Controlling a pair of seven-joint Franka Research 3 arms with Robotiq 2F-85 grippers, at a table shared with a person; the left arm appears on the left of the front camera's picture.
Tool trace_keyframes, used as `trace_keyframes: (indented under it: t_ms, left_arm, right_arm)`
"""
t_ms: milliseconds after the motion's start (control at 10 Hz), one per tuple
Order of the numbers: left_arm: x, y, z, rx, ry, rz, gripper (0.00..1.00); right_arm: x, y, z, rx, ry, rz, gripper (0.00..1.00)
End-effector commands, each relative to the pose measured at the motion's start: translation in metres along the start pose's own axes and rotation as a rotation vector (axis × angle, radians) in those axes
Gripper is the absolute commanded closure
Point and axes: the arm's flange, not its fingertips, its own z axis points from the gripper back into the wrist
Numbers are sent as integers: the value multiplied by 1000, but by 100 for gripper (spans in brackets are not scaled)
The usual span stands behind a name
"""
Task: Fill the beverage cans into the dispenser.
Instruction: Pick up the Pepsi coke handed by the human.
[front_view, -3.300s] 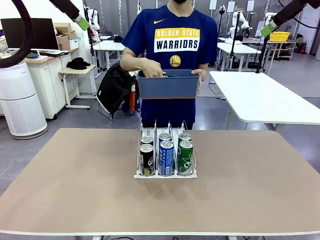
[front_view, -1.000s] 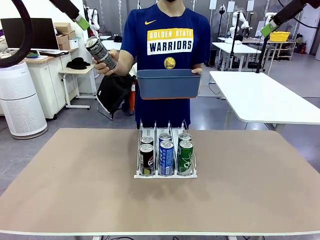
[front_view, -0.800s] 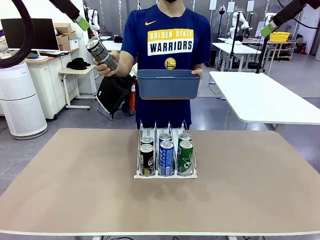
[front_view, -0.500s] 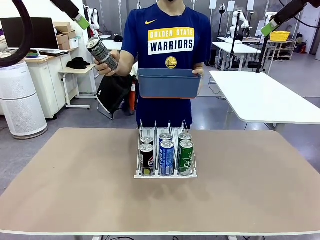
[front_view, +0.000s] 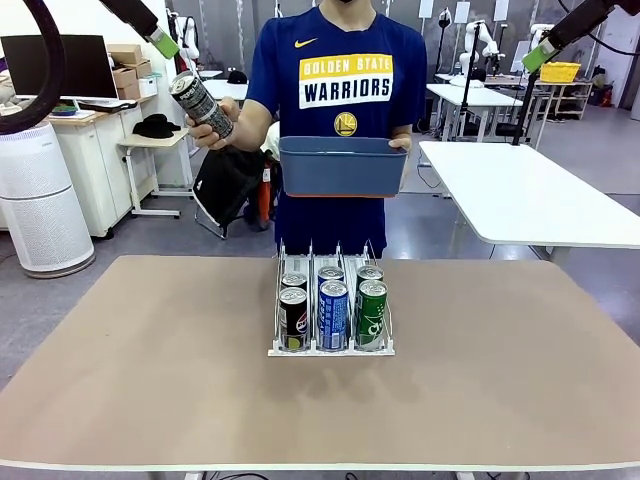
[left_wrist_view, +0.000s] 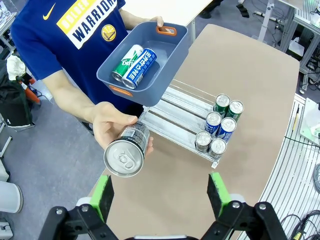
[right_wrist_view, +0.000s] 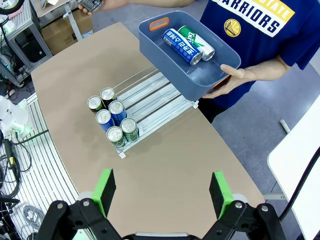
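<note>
From the front, the left gripper (front_view: 165, 47) and right gripper (front_view: 537, 58) hang high at the top corners, well apart from the table (front_view: 150, 380). The dispenser (front_view: 330, 351) stands mid-table, far below both sets of fingers, with wide bare tabletop on either side out to the edges. It holds six cans (front_view: 332, 312) crowded at its front lip: two black, two blue and two green, one colour per lane. A person's hand (front_view: 225, 125) holds one black can (front_view: 200, 104) tilted, near and below the left fingers. The other hand carries a blue tub (front_view: 342, 166) above the dispenser's far end.

In the left wrist view the fingers are spread wide with nothing between them, only bare table. The black can hangs just beyond the picture-left finger, and the six cans stand beyond the other. The lanes behind them are free. Farther out, the tub holds one green can (left_wrist_view: 125, 61) and one blue can (left_wrist_view: 141, 67), lying down.

In the right wrist view these fingers are also spread wide and empty over bare table. The dispenser lies beyond the picture-left finger, and the tub lies farther out.
</note>
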Motion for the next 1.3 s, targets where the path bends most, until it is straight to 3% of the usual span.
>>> trace_keyframes:
  t_ms: [0,400,500,1200]
  left_arm:
    - [-2,0,0,6,-7,2,0]
    - [0,0,0,0,0,0,0]
    - [-7,-3,4,-42,44,-15,0]
    - [-24,23,-45,-36,17,-65,0]
  right_arm:
    - [0,1,-1,-2,9,-7,0]
    - [0,1,-1,-2,9,-7,0]
    - [0,1,-1,-2,9,-7,0]
    - [0,1,-1,-2,9,-7,0]
